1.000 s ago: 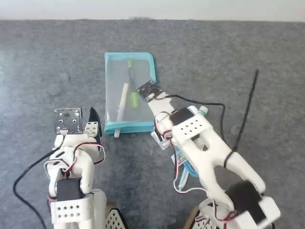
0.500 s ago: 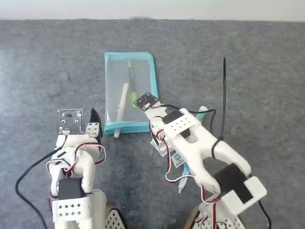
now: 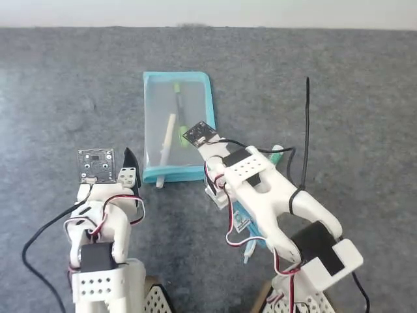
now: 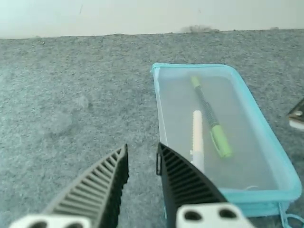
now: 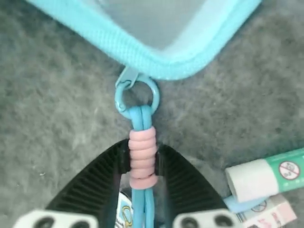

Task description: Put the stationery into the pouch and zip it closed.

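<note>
The translucent pouch (image 3: 174, 124) with teal trim lies flat on the grey mat, holding a green pen (image 3: 179, 114) and a white pen (image 3: 168, 140). The white pen's tip (image 3: 159, 183) pokes past the pouch's near edge. The right arm (image 3: 251, 173) stands at the pouch's near right corner. My right gripper (image 5: 142, 147) is shut on the pink-beaded blue cord (image 5: 142, 159) tied to the zipper ring (image 5: 137, 97). My left gripper (image 4: 142, 159) hangs near the pouch (image 4: 213, 128), on its left side. It is open by a narrow gap with nothing in it.
A green-and-white glue stick (image 5: 266, 175) and other blue stationery (image 3: 251, 225) lie by and under the right arm. A black cable (image 3: 306, 130) rises beside that arm. Bare mat lies left of and beyond the pouch.
The right arm drew back from the pouch's right side to its near right corner, most of it in the first half second. The pouch and the left arm stayed put.
</note>
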Motion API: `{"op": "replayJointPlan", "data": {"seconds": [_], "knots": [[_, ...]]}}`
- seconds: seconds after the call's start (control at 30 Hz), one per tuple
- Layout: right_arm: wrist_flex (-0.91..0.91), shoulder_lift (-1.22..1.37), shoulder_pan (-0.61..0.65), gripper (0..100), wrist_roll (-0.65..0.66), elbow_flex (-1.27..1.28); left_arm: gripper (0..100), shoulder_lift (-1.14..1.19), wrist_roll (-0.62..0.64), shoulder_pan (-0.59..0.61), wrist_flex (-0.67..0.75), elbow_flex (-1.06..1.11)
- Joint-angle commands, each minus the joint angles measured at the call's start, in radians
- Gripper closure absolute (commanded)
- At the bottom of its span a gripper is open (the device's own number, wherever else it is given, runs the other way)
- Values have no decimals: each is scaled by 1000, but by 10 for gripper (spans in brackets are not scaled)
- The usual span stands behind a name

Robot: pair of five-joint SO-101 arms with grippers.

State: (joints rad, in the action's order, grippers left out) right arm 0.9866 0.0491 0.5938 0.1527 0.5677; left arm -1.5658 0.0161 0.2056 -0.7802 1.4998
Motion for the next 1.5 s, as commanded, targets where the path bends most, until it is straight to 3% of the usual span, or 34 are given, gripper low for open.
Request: {"op": "replayJointPlan", "data": {"seconds": [0.0, 0.23, 0.4, 0.53, 0.83, 1.03, 1.2, 1.47], "knots": [[96, -88, -70, 991, 3, -100, 902, -17, -14, 3, 26, -8], [343, -381, -117, 991, 5, -244, 895, -17, -15, 0, 12, -15], [470, -504, -117, 991, 3, -385, 801, -15, -17, -37, -63, -54], [568, -483, -122, 992, 0, -491, 797, -21, -52, -106, -146, -88], [576, -404, -125, 992, -26, -445, 797, -15, -81, -150, -150, -71], [700, -378, -119, 992, -18, -674, 792, -15, -106, -311, -149, -21], [809, -309, -99, 992, -18, -887, 735, -15, -104, -358, -149, -16], [805, -269, 4, 992, -26, -934, 728, -15, -103, -430, -89, 45]]}}
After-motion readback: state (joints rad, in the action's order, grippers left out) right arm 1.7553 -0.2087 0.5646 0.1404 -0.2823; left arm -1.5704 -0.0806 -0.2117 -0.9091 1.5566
